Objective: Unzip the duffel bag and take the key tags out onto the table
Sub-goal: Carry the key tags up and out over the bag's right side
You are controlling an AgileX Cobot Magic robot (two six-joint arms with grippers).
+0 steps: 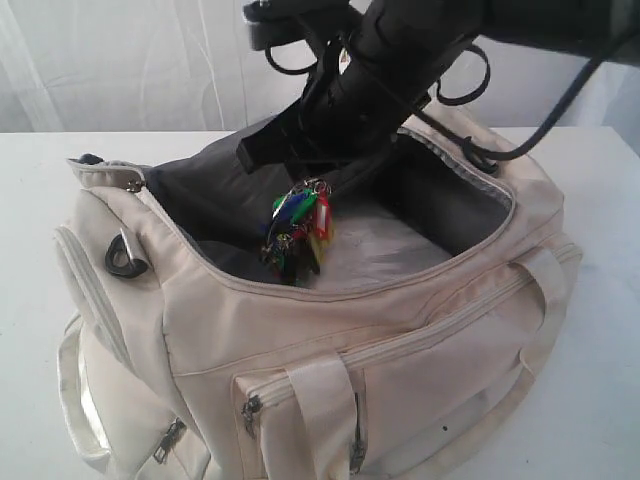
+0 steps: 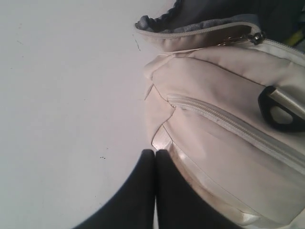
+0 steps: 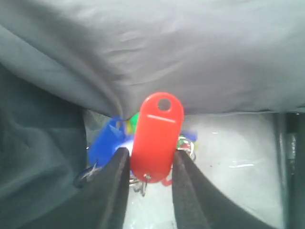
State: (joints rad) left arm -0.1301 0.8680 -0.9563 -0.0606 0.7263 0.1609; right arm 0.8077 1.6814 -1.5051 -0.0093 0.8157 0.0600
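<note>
— How is the scene lit?

— Soft, even light is thrown over the table [image 1: 25,250]. The pale backdrop [image 1: 120,60] is nearly washed out, and only a faint shadow is cast beside the duffel bag [image 1: 400,340]. Its interior is left dim.

— And sharpness?

— The exterior view is rendered slightly soft. In the right wrist view the key tags [image 3: 157,133] are brightly lit, the blue one smeared by blur. The left gripper [image 2: 155,153] is reduced to an underexposed black shape.

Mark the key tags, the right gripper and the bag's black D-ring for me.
key tags [image 1: 298,232]: exterior view, middle of the bunch.
right gripper [image 3: 150,153]: right wrist view, midway between its fingertips, over the gripped tag.
black D-ring [image 2: 265,102]: left wrist view, its curved plastic edge.
</note>
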